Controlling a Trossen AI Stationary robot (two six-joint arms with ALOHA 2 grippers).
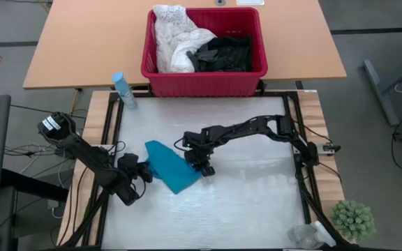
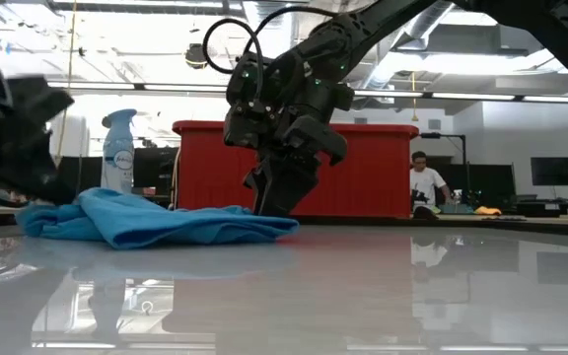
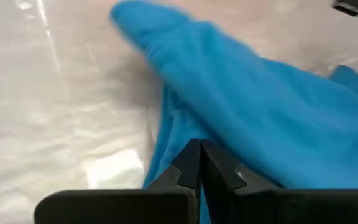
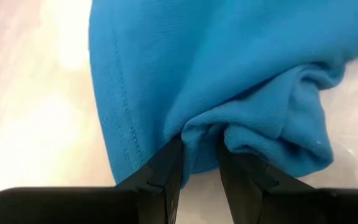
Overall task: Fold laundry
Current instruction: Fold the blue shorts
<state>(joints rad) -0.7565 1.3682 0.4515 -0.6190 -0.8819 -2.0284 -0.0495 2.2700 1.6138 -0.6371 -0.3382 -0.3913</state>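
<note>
- Small teal soft cotton garment (image 1: 170, 166) lying bunched on the white glossy table top (image 1: 257, 202), well in front of the red plastic slotted basket (image 1: 204, 75).
- Right gripper (image 1: 204, 167) down at the garment's edge farthest from the left arm, fingers partly closed, a ruck of teal cloth between them, not yet pinched.
- Left gripper (image 1: 142, 171) at the opposite edge of the garment, fingers fully closed with no gap; cloth lying just past the tips, no fold visibly caught.
- White lacy garment (image 1: 173, 38) and black garments (image 1: 222, 54) heaped inside the basket.
- Risk: thin pinch on the right slipping out under any pull, given only a small ruck between the fingers, not yet held.
- Risk: dragging rather than lifting, since both sides look unheld, bunching the cloth further.
- Risk: 2 grippers near each other across the garment, so collision if either sweeps inward.
- Open table beyond the garment, away from the basket; blue spray bottle (image 1: 123, 90) by the basket's corner, well apart.
</note>
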